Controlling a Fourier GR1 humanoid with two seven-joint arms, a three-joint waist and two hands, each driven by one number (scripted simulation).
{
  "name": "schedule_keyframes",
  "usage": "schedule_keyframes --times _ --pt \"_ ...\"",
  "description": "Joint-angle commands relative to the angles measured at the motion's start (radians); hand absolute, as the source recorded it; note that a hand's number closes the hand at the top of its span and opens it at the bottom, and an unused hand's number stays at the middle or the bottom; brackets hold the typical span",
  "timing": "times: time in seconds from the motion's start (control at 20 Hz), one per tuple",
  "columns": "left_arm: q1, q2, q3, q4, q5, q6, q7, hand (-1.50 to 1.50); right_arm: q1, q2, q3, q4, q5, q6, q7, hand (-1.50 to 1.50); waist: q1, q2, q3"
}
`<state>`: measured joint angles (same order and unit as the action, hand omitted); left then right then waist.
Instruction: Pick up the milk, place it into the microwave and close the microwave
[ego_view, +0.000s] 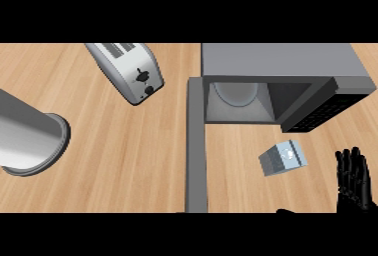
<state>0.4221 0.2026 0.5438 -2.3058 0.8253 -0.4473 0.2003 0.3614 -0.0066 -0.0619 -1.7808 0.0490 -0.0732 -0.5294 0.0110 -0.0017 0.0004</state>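
Seen from above: a grey box-shaped microwave (284, 62) with its cavity open toward the viewer, set on a light wooden counter (125, 165). Hinged at the microwave's left front corner, a long grey microwave door (196, 145) swung fully open, reaching toward the lower edge of the view. Inside the cavity, a pale round turntable plate (236, 93); along the microwave's right front, a dark control panel (325, 111). In front of the microwave, outside the cavity and just right of the open door, a small pale blue-grey milk carton (281, 157), tilted on the counter, touching neither door nor microwave. Right of the carton and well in front of the microwave's control panel, the right robot hand (353, 180), black, with fingers straight, spread a little and pointing up, apart from the carton and gripping nothing. No left robot hand visible; only a small dark shape at the lower edge near the carton, too little to identify. Left of the microwave, beyond the door, a silver two-slot toaster (131, 70) with a black lever, lying at a slant. Farther left of the microwave, at the view's left edge, a large metallic cylindrical pot (29, 137), seen at an angle with its rim toward the microwave.
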Motion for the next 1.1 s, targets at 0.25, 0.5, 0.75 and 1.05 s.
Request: schedule_keyframes --times 0.25,0.5,0.75,1.05 --pt "0.057 0.049 0.149 -0.027 0.178 -0.038 0.050 -1.50 -0.158 -0.050 -0.114 0.424 -0.014 0.019 -0.167 -1.50 0.005 0.000 0.001" --pt "0.046 -0.037 0.108 -0.043 0.109 -0.074 0.043 -1.50 -0.232 -0.016 -0.118 0.651 0.046 -0.045 -0.359 -1.50 0.000 0.001 0.000" --pt "0.025 0.018 0.170 -0.001 0.185 -0.072 0.082 -1.50 -0.351 -0.081 -0.175 0.872 0.043 -0.043 -0.439 -1.50 -0.002 0.001 0.000" --pt "0.040 -0.029 0.144 -0.085 0.175 -0.063 0.114 -1.50 -0.523 -0.148 -0.249 1.183 0.021 -0.006 -0.600 -1.50 0.003 0.004 0.002"
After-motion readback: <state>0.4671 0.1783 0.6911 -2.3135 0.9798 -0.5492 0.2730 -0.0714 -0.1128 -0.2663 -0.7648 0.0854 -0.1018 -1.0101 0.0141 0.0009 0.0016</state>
